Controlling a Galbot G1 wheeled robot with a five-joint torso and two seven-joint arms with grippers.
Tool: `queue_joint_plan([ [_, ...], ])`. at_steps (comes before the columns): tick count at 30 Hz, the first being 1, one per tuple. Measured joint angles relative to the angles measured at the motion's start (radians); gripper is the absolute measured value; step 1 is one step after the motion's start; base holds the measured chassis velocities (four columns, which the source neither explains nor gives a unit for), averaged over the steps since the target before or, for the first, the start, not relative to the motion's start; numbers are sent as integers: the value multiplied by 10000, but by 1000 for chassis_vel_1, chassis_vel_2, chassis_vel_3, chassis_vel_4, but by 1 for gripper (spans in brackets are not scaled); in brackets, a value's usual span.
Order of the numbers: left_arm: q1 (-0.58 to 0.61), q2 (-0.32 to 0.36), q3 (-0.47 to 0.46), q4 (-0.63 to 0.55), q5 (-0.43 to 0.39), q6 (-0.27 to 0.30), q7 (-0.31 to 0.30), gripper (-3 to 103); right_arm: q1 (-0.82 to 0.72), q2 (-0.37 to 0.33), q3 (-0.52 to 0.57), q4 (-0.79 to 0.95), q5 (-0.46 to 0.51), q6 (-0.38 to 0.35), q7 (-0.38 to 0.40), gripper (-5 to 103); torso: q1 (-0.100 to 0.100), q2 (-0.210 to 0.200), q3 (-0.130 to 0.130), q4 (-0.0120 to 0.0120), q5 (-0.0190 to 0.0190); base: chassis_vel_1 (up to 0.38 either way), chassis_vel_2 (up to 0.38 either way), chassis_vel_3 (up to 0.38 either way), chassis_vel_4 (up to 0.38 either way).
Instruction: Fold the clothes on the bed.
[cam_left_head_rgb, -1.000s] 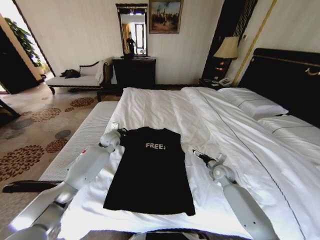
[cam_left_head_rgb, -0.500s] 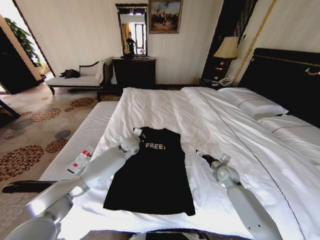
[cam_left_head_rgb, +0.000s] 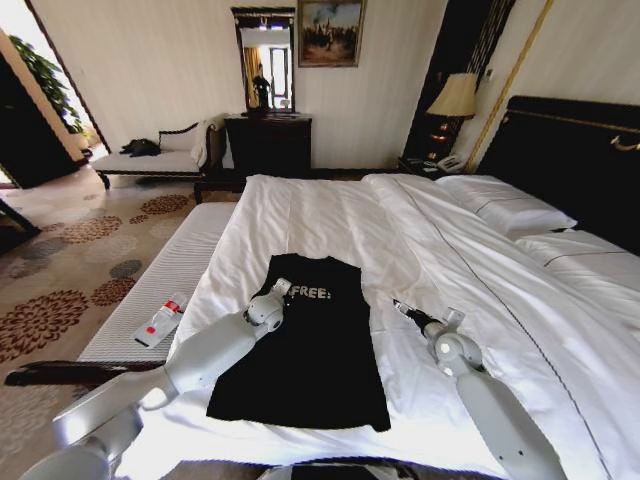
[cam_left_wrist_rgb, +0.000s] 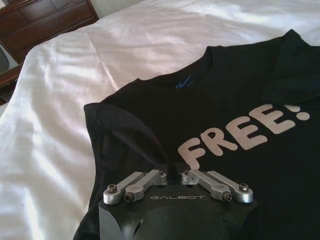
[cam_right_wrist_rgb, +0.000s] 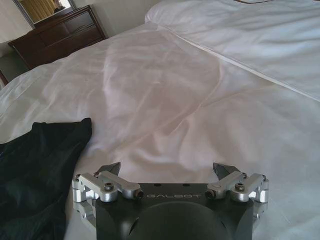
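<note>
The black T-shirt (cam_left_head_rgb: 310, 350) with pale "FREE!" lettering lies flat on the white duvet of the bed (cam_left_head_rgb: 330, 210), collar toward the far side. My left gripper (cam_left_head_rgb: 284, 287) is over its chest, just left of the lettering, shut on a pinch of the shirt's fabric (cam_left_wrist_rgb: 150, 150); the left wrist view shows the jaws (cam_left_wrist_rgb: 172, 176) closed together on a raised fold. The shirt's left edge is drawn inward. My right gripper (cam_left_head_rgb: 400, 305) rests low over bare duvet to the right of the shirt, open and empty (cam_right_wrist_rgb: 167, 167), with the shirt's edge (cam_right_wrist_rgb: 35, 165) beside it.
A pale striped bench (cam_left_head_rgb: 170, 270) runs along the bed's left side with a small white and red bottle (cam_left_head_rgb: 162, 320) on it. Pillows (cam_left_head_rgb: 505, 205) and the dark headboard (cam_left_head_rgb: 570, 150) are at right. A dark dresser (cam_left_head_rgb: 268, 140) stands beyond the bed.
My left gripper has travelled from the shirt's left shoulder inward across the chest, pulling the left sleeve over with it. The right arm has hardly moved.
</note>
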Motion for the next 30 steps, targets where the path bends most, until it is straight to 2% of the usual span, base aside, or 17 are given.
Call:
queue_joint_plan([
  [3, 133, 106, -120, -195, 0, -27, 0, 15, 3, 0, -12, 28, 0, 1, 0, 100, 0, 0, 0, 0, 0, 0, 0, 0, 0],
  [7, 643, 507, -511, -752, -52, -154, 15, 36, 33, -50, -26, 93, 2, 1, 2, 100, 0, 0, 0, 1, -1, 0, 0, 0, 0],
  [10, 815, 600, -673, -867, -66, -227, 56, 42, 33, -68, -27, 107, 6, 2, 3, 100, 0, 0, 0, 1, -1, 0, 0, 0, 0],
  [11, 980, 665, -857, -973, -78, -353, 143, 53, 29, -82, -24, 120, 10, 2, 4, 100, -1, 0, 0, 2, -1, 0, 0, 0, 0],
  [12, 980, 665, -857, -973, -78, -353, 143, 53, 29, -82, -24, 120, 10, 2, 4, 100, -1, 0, 0, 2, -1, 0, 0, 0, 0],
  [14, 1269, 737, -1303, -1170, -186, -556, 225, 64, -4, -105, -13, 166, 17, 3, 6, 100, 0, 0, 0, 0, -1, 0, 0, 0, 0],
  [17, 1448, 771, -1653, -1236, -274, -705, 235, 70, -22, -134, -1, 205, 25, 4, 8, 100, -1, 0, 0, 0, -1, 0, 0, 0, 0],
  [19, 1657, 835, -2270, -1249, -469, -965, 244, 80, -28, -196, 16, 247, 57, 6, 11, 100, -1, 0, 0, 0, -1, 0, 0, 0, 0],
  [22, 1755, 862, -2709, -1246, -684, -1113, 266, 85, -26, -223, 17, 261, 77, 6, 13, 100, 0, 0, 0, 0, -2, 0, 0, 0, 0],
  [24, 1840, 843, -3471, -1070, -1092, -1367, 308, 96, 1, -226, -4, 269, 84, 6, 31, 100, -1, 0, 0, 1, 0, 0, 0, 0, 0],
  [30, 1709, 615, -4121, -403, -1696, -1655, 443, 100, -9, -224, -41, 307, 84, 6, 46, 100, 0, 0, 1, 1, -2, 0, 0, 0, 0],
])
